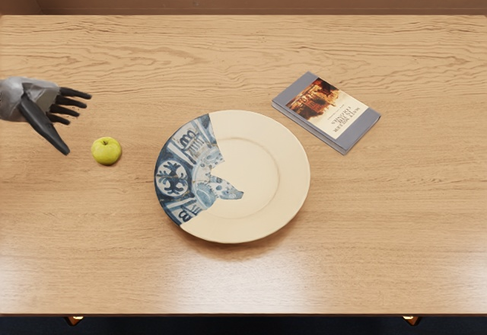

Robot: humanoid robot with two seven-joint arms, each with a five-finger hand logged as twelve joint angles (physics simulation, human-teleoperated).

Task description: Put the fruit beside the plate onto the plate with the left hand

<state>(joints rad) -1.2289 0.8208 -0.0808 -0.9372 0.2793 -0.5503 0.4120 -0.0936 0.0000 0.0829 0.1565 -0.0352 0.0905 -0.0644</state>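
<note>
The fingers (67,101) are spread and hold nothing, the thumb angled down toward the table (243,274). The left hand (38,106) is just left of the apple (106,150), which lies on the wood near the plate (262,167), clear of its rim. The apple is round (and probably rolls easily), so a stray fingertip could knock it away, or a shallow grip could drop it short. One hand shows, one apple, one plate, one book (326,112).

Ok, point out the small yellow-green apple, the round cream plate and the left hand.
Small yellow-green apple (106,150): head view, middle of its skin.
Round cream plate (262,169): head view, bare cream centre.
Left hand (44,107): head view, middle of the palm.
</note>
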